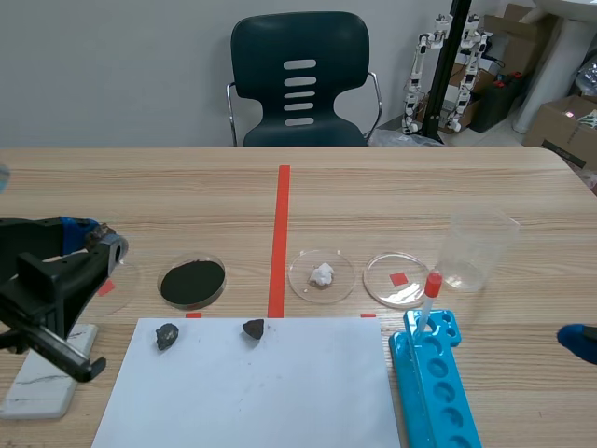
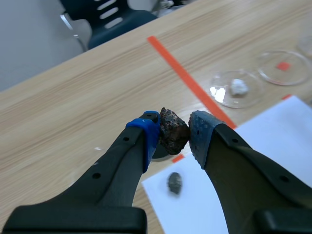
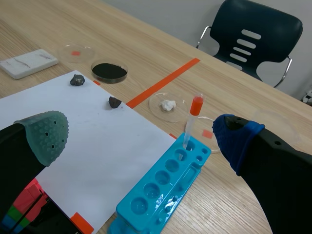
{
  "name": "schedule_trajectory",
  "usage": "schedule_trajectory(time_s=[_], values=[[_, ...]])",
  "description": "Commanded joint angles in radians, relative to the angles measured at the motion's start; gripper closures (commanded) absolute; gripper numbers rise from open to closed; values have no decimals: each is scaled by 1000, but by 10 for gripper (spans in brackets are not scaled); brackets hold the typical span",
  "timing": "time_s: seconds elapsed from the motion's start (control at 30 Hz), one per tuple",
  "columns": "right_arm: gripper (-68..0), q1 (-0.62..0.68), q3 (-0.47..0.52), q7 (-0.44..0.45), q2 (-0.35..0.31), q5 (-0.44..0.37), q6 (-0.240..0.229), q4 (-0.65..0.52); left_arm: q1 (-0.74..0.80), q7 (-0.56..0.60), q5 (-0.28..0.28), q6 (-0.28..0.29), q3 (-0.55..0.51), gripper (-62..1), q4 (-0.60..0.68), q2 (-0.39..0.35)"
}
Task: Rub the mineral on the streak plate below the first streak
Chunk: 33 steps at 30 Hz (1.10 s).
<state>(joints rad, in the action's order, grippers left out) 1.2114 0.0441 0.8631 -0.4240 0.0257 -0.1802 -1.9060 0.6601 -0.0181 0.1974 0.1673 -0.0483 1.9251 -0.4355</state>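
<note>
So the left hand [image 2: 173, 132] is clamped on the mineral [image 2: 172, 127], a dark, lumpy, rusty-looking chunk pinched right between the two pad tips. Most of the rock sticks out ahead of and above the pads, so there's bare stone to rub with.

The bit that matters is where the streak plate [image 1: 33, 392] sits. It's the white slab at the near-left corner of the desk [image 1: 187, 187], just off the left edge of the white paper [image 1: 252, 392]. In the scene view the left hand hangs above the desk farther out than the plate, so the plate lies back toward the robot and lower down, partly under that arm. The left wrist view doesn't show it at all, which fits with the plate not being ahead of the fingers.

The plate's long axis runs roughly near-to-far with a slight slant. From the right wrist view, the first streak [image 3: 24, 59] is a faint reddish line running across its width. My guess is the next move needs a pull back and down, landing beside that line on the bare white.

The left arm is clearly the nearer one. The right hand [image 3: 141, 136] is well apart, over by the blue rack [image 3: 161, 190], with its fingers spread wide and nothing between them.
</note>
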Motion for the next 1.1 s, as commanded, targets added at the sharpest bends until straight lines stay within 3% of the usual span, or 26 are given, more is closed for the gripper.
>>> schedule_trajectory(time_s=[0.0, 0.17, 0.33, 0.57, 0.77, 1.07], values=[[-621, -1, 2, 11, -3, -10, 0, -10, 27, 38, -1, 40, -7, -53, 21, -2], [-621, -1, 2, 11, -3, -10, 0, -10, 91, 80, -1, 149, -6, -53, 31, 6], [-621, -1, 2, 11, -3, -10, 0, -10, 138, 82, -1, 220, -6, -53, 31, 9], [-621, -1, 2, 11, -3, -10, 0, -10, 159, 80, -12, 225, 21, -53, 31, 56], [-621, -1, 2, 11, -3, -10, 0, -10, 159, 78, -87, 226, 40, -53, 31, 105], [-621, -1, 2, 11, -3, -10, 0, -10, 157, 75, -90, 225, 48, -53, 31, 108]])
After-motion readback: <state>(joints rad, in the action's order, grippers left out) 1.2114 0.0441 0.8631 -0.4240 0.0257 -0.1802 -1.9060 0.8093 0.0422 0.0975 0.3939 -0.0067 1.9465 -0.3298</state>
